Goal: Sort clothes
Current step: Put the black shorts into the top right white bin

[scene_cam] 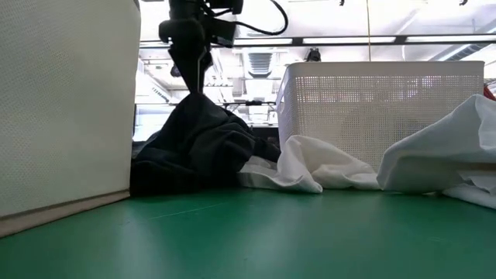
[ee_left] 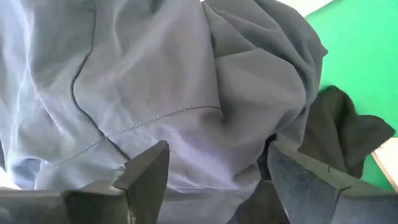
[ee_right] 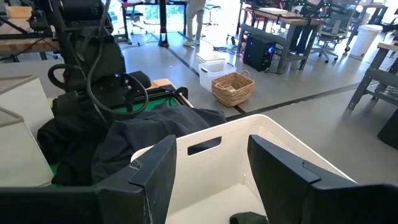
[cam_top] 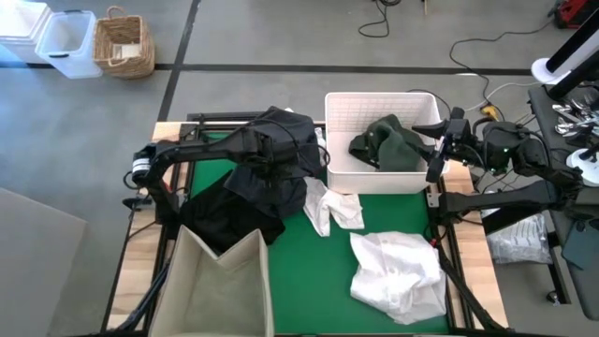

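Note:
A heap of black clothes [cam_top: 248, 201] [scene_cam: 194, 147] lies on the green table top, left of centre. My left gripper [cam_top: 271, 154] [ee_left: 217, 180] points down at the heap's peak, open, with dark cloth [ee_left: 155, 81] filling the view past its fingers. Two white garments [cam_top: 332, 208] [cam_top: 398, 271] lie crumpled on the table to the right. A dark green garment [cam_top: 388, 145] lies inside the white plastic basket [cam_top: 374, 96]. My right gripper [cam_top: 440, 150] [ee_right: 214, 180] hovers open over the basket's right side, nothing between its fingers. My left gripper comes at the top of the black heap [scene_cam: 198, 99] from above with its fingers spread. Whether the fingertips [ee_left: 149, 171] touch the cloth, I cannot tell.
A beige fabric bin [cam_top: 220, 290] [scene_cam: 62, 101] stands at the table's near left, beside the black heap. The white basket stands at the far right. On the floor beyond the table are a wicker basket [cam_top: 124, 42] and a plastic box [cam_top: 67, 42].

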Robot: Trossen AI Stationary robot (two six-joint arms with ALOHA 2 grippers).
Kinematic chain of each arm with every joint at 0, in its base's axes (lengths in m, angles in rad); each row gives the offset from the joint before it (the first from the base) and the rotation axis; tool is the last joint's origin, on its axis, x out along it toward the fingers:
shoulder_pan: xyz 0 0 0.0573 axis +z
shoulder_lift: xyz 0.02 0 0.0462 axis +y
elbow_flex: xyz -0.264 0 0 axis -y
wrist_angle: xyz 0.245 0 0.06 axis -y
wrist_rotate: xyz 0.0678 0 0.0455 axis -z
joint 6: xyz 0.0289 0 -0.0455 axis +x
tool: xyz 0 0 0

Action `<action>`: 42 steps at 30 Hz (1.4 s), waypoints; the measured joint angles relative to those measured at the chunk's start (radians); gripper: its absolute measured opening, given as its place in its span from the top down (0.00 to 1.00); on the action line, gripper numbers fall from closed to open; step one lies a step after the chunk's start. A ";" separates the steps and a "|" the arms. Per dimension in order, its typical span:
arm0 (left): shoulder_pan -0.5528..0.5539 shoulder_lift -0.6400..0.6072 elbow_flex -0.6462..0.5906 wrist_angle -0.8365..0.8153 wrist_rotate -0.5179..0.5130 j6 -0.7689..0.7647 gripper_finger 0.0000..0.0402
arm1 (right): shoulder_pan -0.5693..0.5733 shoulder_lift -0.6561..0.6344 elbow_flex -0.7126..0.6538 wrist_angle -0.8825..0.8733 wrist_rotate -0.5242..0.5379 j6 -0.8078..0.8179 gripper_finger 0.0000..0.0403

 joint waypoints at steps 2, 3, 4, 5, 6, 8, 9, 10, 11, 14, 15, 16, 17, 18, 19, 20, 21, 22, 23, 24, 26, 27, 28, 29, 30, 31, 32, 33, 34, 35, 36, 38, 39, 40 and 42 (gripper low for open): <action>0.000 0.000 0.000 0.000 0.000 -0.012 0.38 | 0.000 0.000 0.000 0.000 0.000 0.000 0.52; 0.000 0.001 0.000 0.000 0.000 -0.018 0.39 | 0.000 0.000 0.000 0.000 0.000 0.000 0.52; 0.000 0.003 0.000 0.000 0.000 -0.020 0.40 | 0.000 0.000 0.000 0.000 0.000 0.000 0.52; 0.000 0.007 -0.002 0.003 0.000 -0.024 0.41 | 0.000 0.000 0.000 0.000 0.000 0.000 0.52; 0.000 0.010 -0.006 0.007 0.000 -0.024 0.41 | 0.000 0.000 0.000 0.000 0.000 0.000 0.52; 0.000 0.016 -0.019 0.009 0.000 -0.025 0.43 | 0.000 0.000 0.000 0.000 0.000 0.000 0.52; 0.000 0.020 -0.028 0.009 -0.002 -0.024 0.44 | 0.000 0.000 0.000 0.000 0.000 0.000 0.52; 0.000 0.021 -0.036 0.012 -0.003 -0.022 0.44 | 0.000 0.000 0.000 0.000 0.000 0.000 0.52; 0.001 0.021 -0.045 0.017 -0.003 -0.022 0.45 | 0.000 0.000 0.000 0.000 0.000 0.000 0.52; 0.001 0.021 -0.060 0.019 -0.003 -0.028 0.47 | 0.000 0.000 0.000 0.000 0.000 0.000 0.52; 0.001 0.021 -0.064 0.019 -0.003 -0.032 0.48 | 0.000 0.000 0.000 0.000 0.000 0.000 0.52; 0.001 0.021 -0.067 0.019 -0.003 -0.033 0.49 | 0.000 0.000 0.000 0.000 0.000 0.000 0.52; 0.001 0.021 -0.068 0.019 -0.003 -0.034 0.51 | 0.000 0.000 0.000 0.000 0.000 0.000 0.52; 0.001 0.021 -0.069 0.023 -0.003 -0.034 0.54 | 0.000 0.000 0.000 0.000 0.000 0.000 0.52; 0.001 0.021 -0.069 0.025 -0.003 -0.034 0.57 | 0.000 0.000 0.000 0.000 0.000 0.000 0.52; 0.001 0.021 -0.069 0.025 -0.003 -0.034 0.60 | 0.000 0.000 0.000 0.000 0.000 0.000 0.52; 0.001 0.021 -0.069 0.027 -0.003 -0.034 0.64 | 0.000 0.000 0.000 0.000 0.000 0.001 0.52; 0.001 0.021 -0.069 0.031 -0.003 -0.034 0.68 | 0.000 0.000 0.000 0.000 0.000 0.001 0.52; 0.001 0.021 -0.069 0.037 -0.003 -0.032 0.72 | 0.000 0.000 0.000 0.000 0.000 0.004 0.52; 0.001 0.021 -0.069 0.039 -0.003 -0.028 0.77 | 0.000 0.000 0.000 0.000 0.000 0.007 0.52; 0.002 0.021 -0.069 0.042 -0.003 -0.026 0.88 | 0.000 0.000 0.000 0.000 0.000 0.008 0.52; 0.002 0.021 -0.069 0.042 -0.004 -0.026 0.93 | 0.000 0.000 0.000 0.000 0.000 0.009 0.52; 0.003 0.021 -0.069 0.042 -0.004 -0.031 0.96 | 0.000 0.000 -0.001 0.000 0.000 0.013 0.52; 0.005 0.021 -0.069 0.042 -0.004 -0.039 0.98 | 0.000 0.000 -0.002 0.000 0.000 0.016 0.52; 0.005 0.021 -0.069 0.041 -0.004 -0.042 0.98 | 0.000 0.000 -0.002 0.000 -0.001 0.017 0.52; 0.005 0.021 -0.069 0.038 -0.004 -0.044 0.98 | 0.000 0.001 -0.002 0.000 -0.001 0.017 0.52; 0.005 0.021 -0.069 0.035 -0.005 -0.045 0.99 | 0.000 0.001 -0.002 0.000 -0.001 0.019 0.52; 0.004 0.021 -0.065 0.030 -0.013 -0.051 0.99 | 0.000 0.001 -0.002 0.000 -0.001 0.024 0.52; 0.002 0.021 -0.057 0.020 -0.028 -0.059 1.00 | 0.000 0.001 -0.002 0.000 -0.001 0.027 0.52; 0.002 0.020 -0.046 0.001 -0.048 -0.064 1.00 | 0.000 0.001 -0.002 0.000 -0.001 0.027 0.52; 0.002 0.019 -0.032 -0.027 -0.067 -0.070 1.00 | 0.000 0.001 -0.002 0.000 -0.001 0.027 0.52; 0.002 0.011 0.005 -0.070 -0.105 -0.086 1.00 | 0.000 0.001 -0.002 0.000 -0.001 0.027 0.52; 0.002 0.004 0.024 -0.078 -0.119 -0.091 1.00 | 0.000 0.001 -0.002 0.000 -0.001 0.027 0.52; 0.002 -0.003 0.048 -0.086 -0.124 -0.092 1.00 | 0.000 0.001 -0.002 0.000 -0.001 0.027 0.52; 0.002 -0.020 0.096 -0.099 -0.125 -0.091 1.00 | 0.000 0.001 -0.002 0.000 -0.001 0.027 0.52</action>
